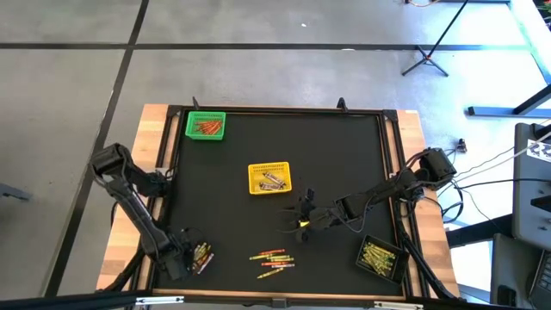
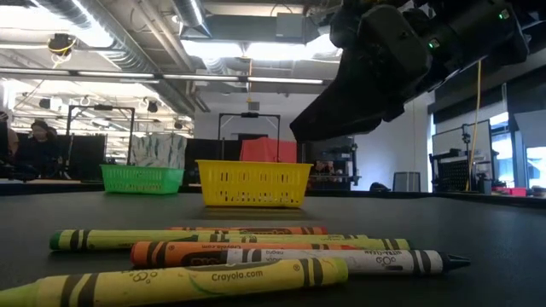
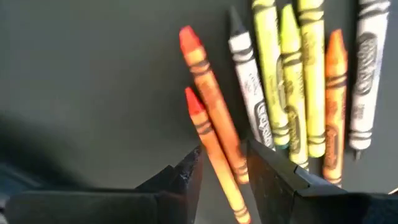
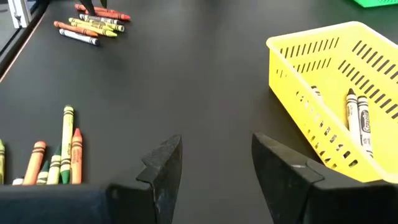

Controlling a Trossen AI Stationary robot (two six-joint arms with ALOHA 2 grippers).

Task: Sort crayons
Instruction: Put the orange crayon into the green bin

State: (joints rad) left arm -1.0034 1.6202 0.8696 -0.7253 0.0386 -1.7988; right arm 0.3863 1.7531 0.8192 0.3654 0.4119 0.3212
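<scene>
Sorted wax crayons are seen in the green mesh basket (image 1: 205,126), yellow mesh basket (image 1: 269,177) and black mesh basket (image 1: 380,257), while two loose clusters (image 1: 272,259) are left, the left gripper (image 3: 221,171) spread around an orange crayon (image 3: 214,163), the right gripper (image 4: 214,165) released and empty.

Paper-wrapped waxy crayons (image 2: 256,256) lie on a matt black mat (image 1: 344,155) beside a slotted plastic yellow basket (image 2: 253,183).

left gripper (image 3: 221,171) fingers parted, right gripper (image 4: 214,165) fingers parted

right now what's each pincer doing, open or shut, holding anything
Left pincer: open, straddling two orange crayons on the mat, not gripping them yet.
Right pincer: open, holding nothing, near the yellow basket.
</scene>
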